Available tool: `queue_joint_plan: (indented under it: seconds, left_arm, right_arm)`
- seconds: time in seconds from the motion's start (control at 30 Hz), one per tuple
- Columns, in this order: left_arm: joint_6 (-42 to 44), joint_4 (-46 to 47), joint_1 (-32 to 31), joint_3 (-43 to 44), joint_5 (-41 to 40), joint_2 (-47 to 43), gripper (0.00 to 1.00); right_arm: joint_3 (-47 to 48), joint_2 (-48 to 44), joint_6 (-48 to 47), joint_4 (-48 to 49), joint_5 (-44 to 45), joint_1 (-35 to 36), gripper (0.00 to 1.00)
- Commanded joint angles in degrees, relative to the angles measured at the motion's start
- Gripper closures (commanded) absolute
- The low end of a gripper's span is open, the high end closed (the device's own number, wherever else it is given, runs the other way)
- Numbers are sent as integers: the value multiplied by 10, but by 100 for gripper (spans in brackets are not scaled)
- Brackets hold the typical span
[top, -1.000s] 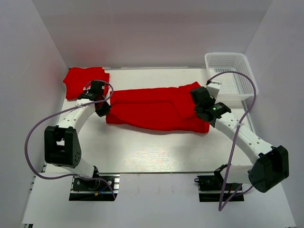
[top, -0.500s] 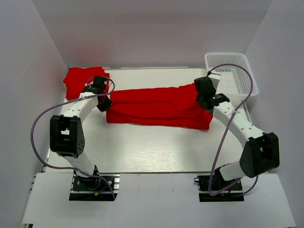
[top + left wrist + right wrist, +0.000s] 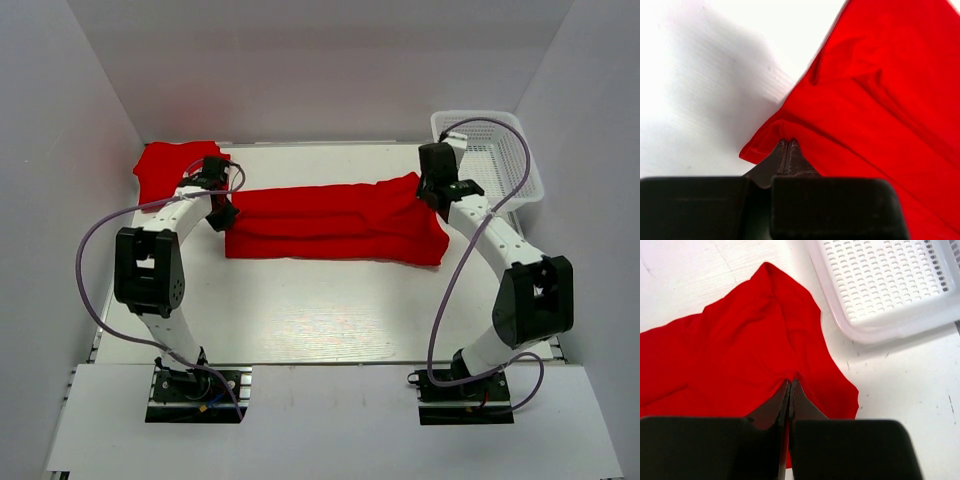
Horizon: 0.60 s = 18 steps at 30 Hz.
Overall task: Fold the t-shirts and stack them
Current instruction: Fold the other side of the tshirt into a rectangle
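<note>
A red t-shirt (image 3: 335, 222) lies across the middle of the table as a long band folded lengthwise. My left gripper (image 3: 222, 212) is shut on its left end; in the left wrist view the closed tips (image 3: 788, 142) pinch the cloth edge (image 3: 875, 100). At the shirt's right end my right gripper (image 3: 433, 196) is also shut, its tips (image 3: 790, 382) buried in the red cloth (image 3: 740, 345). Another red t-shirt (image 3: 165, 172) lies folded at the back left corner.
A white mesh basket (image 3: 505, 150) stands at the back right, close behind the right gripper, and shows in the right wrist view (image 3: 900, 315). White walls close in the table at the left, back and right. Both arms' cables loop above the table.
My right gripper has moved toward the back of the table, the left one only slightly. The shirt now lies as a narrower band.
</note>
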Motion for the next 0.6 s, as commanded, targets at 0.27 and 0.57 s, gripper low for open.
queue_joint_plan:
  seconds: [0.27,0.57]
  left_arm:
    - [15,12,4,68,-32,50,100]
    - [28,53,4,81,-32,93,100]
  right_arm:
    - [71,68,-42,41,-44,-31,100]
    - [116,129,-55,51,-67,-48,100]
